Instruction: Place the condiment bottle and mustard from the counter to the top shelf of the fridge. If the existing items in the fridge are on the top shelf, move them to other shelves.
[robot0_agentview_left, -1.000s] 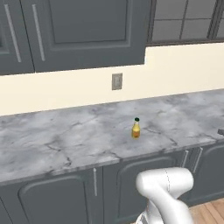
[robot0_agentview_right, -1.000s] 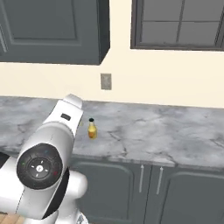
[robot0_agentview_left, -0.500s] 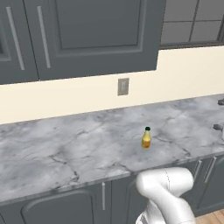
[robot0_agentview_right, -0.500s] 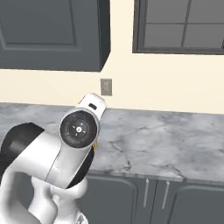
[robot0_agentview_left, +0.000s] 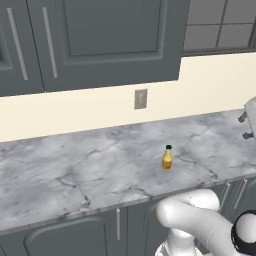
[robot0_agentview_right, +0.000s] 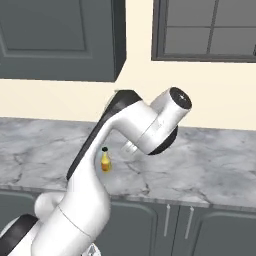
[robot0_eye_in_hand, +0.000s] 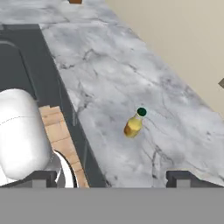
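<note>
Across the middle of both base views runs the long grey-white marbled stone counter (robot0_agentview_left: 75, 175), dark-veined, set over dark grey cabinet doors (robot0_agentview_left: 65, 240) with slim metal handles. Above it rises a cream wall (robot0_agentview_left: 75, 115) carrying a small grey outlet plate (robot0_agentview_left: 141, 98), and over that hang the large dark grey upper cabinets (robot0_agentview_left: 100, 40); a dark-framed window (robot0_agentview_right: 210, 30) sits to their right. The white arm (robot0_agentview_right: 115, 145) with dark joints bends up in front of the counter in the right base view, its round elbow cap high beside the window sill.

The mustard (robot0_agentview_left: 167, 157), a small yellow-orange bottle with a narrow neck and dark green cap, stands upright on the counter, alone on bare stone, nearer the front edge than the wall and below and to the right of the outlet plate. In the right base view it peeks out just beside the arm's upper link.

In the hand view the gripper (robot0_eye_in_hand: 113, 179) looks down on the counter from above, the mustard lying well clear of its two dark fingertips (robot0_eye_in_hand: 183, 178). The tips stand far apart at the lower edge, spread wide with nothing between them.
</note>
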